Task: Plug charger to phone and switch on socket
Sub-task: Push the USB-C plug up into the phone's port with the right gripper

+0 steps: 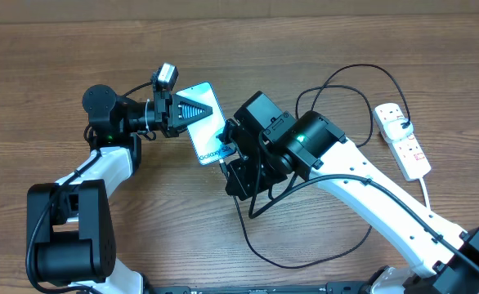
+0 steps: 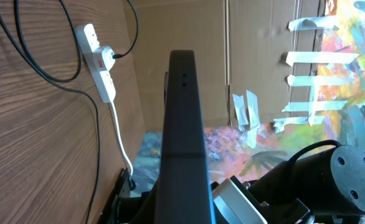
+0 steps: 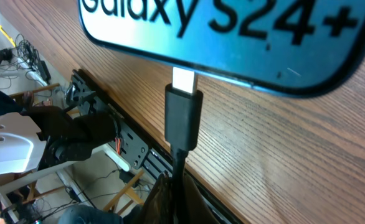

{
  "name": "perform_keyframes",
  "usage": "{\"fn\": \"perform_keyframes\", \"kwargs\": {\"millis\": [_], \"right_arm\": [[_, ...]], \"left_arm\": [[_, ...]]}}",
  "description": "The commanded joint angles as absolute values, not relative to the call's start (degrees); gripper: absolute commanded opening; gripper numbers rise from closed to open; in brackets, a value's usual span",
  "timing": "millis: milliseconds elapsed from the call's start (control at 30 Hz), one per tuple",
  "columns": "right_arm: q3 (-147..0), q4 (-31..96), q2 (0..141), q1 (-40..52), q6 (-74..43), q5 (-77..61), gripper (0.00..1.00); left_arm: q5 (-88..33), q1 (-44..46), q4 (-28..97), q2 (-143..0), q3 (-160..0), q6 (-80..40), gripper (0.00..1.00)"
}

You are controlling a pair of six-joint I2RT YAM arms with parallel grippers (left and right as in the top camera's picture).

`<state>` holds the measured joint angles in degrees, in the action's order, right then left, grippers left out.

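Note:
The phone [image 1: 204, 122], light blue with "Galaxy" text at its near end, is raised off the table with my left gripper [image 1: 189, 113] shut on its far end. The left wrist view shows the phone [image 2: 182, 118] edge-on as a dark slab between the jaws. My right gripper [image 1: 230, 155] is shut on the charger [image 3: 182, 121] just behind its black plug tip. The tip's metal end meets the bottom edge of the phone [image 3: 232, 37], with some metal still showing. The charger's cable [image 1: 305, 260] loops across the table to the white socket [image 1: 403, 140] at far right.
The socket [image 2: 100, 62] has red switches, and a white cord [image 2: 121, 140] trails from it towards the table edge. Loose black cable [image 2: 39, 68] lies between the arms and the socket. Below the right arm the cable [image 1: 260, 204] hangs in a loop.

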<state>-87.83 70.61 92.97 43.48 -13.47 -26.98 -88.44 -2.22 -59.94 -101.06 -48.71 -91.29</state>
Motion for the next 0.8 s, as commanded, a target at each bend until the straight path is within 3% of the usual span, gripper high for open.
{"fn": "perform_keyframes", "kwargs": {"millis": [0, 500, 767], "right_arm": [[-89.32, 70.0, 92.99, 43.38, -13.3, -27.11, 0.04], [-89.32, 67.9, 92.99, 43.38, -13.26, -26.87, 0.04], [-89.32, 64.45, 92.99, 43.38, -13.08, -16.75, 0.04]], "left_arm": [[-87.57, -1.83, -60.16, -100.73, -50.04, -90.83, 0.04], [-89.89, -1.83, -60.23, -100.73, -50.02, -89.45, 0.04], [-90.52, -1.3, -60.23, -100.73, -49.98, -87.15, 0.04]]}}
